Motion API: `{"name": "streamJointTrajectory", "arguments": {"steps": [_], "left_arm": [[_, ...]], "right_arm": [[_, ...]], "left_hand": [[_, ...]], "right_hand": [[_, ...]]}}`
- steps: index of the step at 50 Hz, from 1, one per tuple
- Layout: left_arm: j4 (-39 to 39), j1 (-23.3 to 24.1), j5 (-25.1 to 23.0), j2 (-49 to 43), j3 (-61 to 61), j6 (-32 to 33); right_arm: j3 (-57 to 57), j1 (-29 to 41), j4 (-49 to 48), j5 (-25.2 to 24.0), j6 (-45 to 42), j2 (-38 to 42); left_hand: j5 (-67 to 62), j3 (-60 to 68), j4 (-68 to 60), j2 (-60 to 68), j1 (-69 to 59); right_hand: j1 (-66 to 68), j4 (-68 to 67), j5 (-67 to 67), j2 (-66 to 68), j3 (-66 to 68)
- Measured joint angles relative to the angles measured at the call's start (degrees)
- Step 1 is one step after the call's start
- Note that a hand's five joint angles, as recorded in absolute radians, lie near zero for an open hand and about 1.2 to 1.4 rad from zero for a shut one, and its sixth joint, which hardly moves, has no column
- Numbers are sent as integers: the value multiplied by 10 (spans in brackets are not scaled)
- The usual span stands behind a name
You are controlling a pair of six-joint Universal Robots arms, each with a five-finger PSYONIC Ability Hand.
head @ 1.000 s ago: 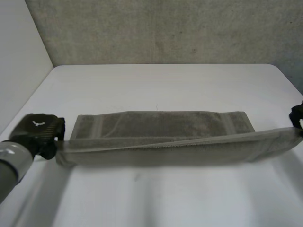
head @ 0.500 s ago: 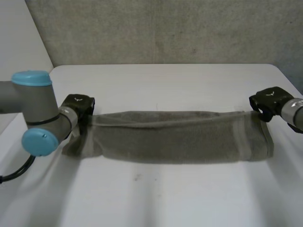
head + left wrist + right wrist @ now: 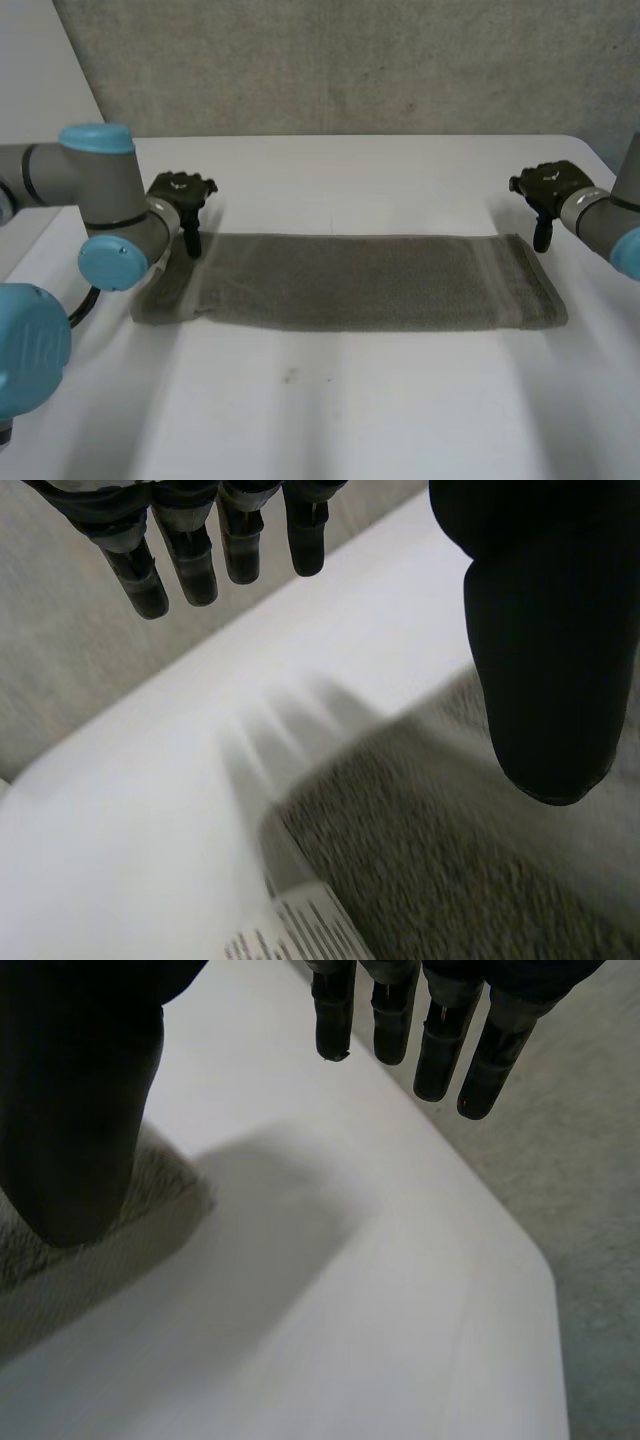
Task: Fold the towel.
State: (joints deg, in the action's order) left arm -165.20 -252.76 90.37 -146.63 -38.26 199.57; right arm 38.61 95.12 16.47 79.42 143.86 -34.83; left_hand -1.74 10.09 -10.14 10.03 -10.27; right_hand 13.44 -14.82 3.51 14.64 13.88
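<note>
Released since the prior frame, left hand (image 3: 180, 194) and right hand (image 3: 547, 190) hover open-fingered at far corners of the folded grey terry towel (image 3: 350, 285); next fold likely needs matched edges.

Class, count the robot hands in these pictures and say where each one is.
2. The left hand is open above the towel's far left corner. The right hand is open at its far right corner. Nothing suggests a hidden one.

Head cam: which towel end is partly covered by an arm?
The end of the towel by the left arm: its blue-capped joint overlaps that edge. The other end lies fully exposed.
</note>
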Motion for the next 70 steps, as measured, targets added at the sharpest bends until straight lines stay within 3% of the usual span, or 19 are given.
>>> {"name": "streamJointTrajectory", "arguments": {"steps": [5, 13, 21, 27, 41, 51, 53, 56, 64, 70], "left_arm": [[0, 8, 0, 44, -8, -12], [-1, 11, -2, 151, -103, -33], [-58, 5, -8, 268, -314, -38], [-153, 2, -11, 354, -493, -37], [-311, 9, -11, 427, -682, -36], [-321, 10, -11, 427, -686, -36], [-320, 10, -11, 427, -685, -36], [-320, 11, -11, 427, -685, -37], [-320, 11, -11, 428, -686, -37], [-321, 7, -11, 428, -692, -36]], "right_arm": [[21, 0, -15, -6, 41, -47], [169, -4, -78, -45, 71, -181], [382, -20, -155, -88, 68, -308], [534, -58, -199, -127, 42, -363], [660, -111, -262, -158, -23, -340], [648, -112, -288, -156, -47, -284], [643, -112, -293, -156, -52, -276], [636, -114, -303, -153, -56, -270], [611, -158, -320, -142, -68, -273], [572, -258, -304, -136, -137, -282]], "left_hand": [[3, -5, 5, -4, 4], [4, -5, 6, -6, 5], [4, -6, 6, -6, 7], [4, -7, 6, -6, 7], [4, -7, 6, -7, 7], [4, -7, 6, -7, 7], [4, -7, 6, -7, 7], [4, -7, 6, -7, 7], [3, -7, 6, -7, 7], [3, -7, 6, -7, 7]], "right_hand": [[-2, 0, 0, 0, 0], [-2, 0, 0, 0, 0], [-2, 0, 0, 0, -2], [-2, 0, 0, 0, -2], [21, -3, 18, 1, 12], [296, -279, 295, 285, 291], [466, -450, 467, 455, 459], [606, -598, 610, 591, 606], [619, -620, 625, 596, 625], [621, -620, 625, 596, 625]]}}
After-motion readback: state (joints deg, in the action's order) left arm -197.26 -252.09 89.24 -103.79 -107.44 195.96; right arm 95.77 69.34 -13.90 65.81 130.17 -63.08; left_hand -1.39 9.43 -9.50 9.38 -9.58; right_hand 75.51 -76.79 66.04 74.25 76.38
